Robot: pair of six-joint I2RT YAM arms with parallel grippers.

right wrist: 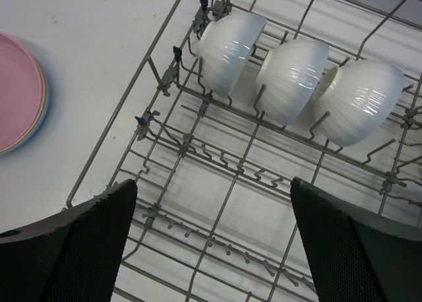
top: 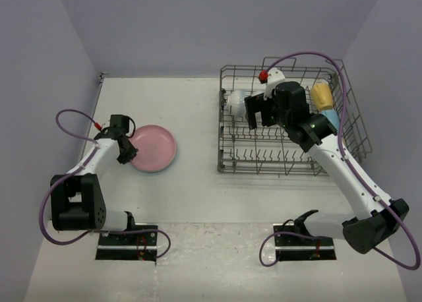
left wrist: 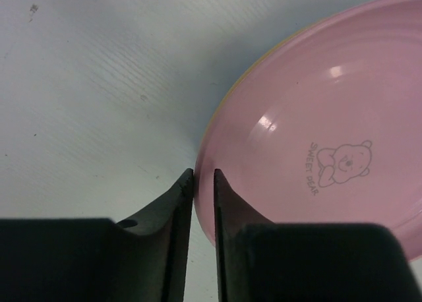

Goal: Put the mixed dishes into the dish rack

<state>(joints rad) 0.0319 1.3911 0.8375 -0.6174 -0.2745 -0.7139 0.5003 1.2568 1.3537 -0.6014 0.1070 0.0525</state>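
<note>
A: Where is the pink plate [top: 153,148]?

B: Flat on top of other plates on the table [top: 191,193], left of centre in the top view. It is well apart from the rack [top: 290,172], which fills the right half.

A: And the left gripper [top: 126,148]?

B: At the plate's left rim. In its wrist view the jaws stand only a slit apart, with one finger [left wrist: 231,242] over the plate's inside, the other outside, and the rim between them. I read that as a pinch on the rim.

A: The right gripper [top: 259,112]?

B: Spread wide with nothing in it. It hangs over the upper left of the rack, just below the three bowls [right wrist: 290,78], which lean on the tines [right wrist: 217,158] there.

A: So what does the move turn on?

B: Direction and tilt. The rack lies to the plate's right in the frame. The left arm is much the nearer to the plate, and the right arm is nearer the rack. The plate lies face up, but the tine rows take a plate on edge, so I'd judge it has to be tipped upright on the way over. The free rows look to be in the lower half of the rack. The right arm overhanging them could crowd the approach.
</note>
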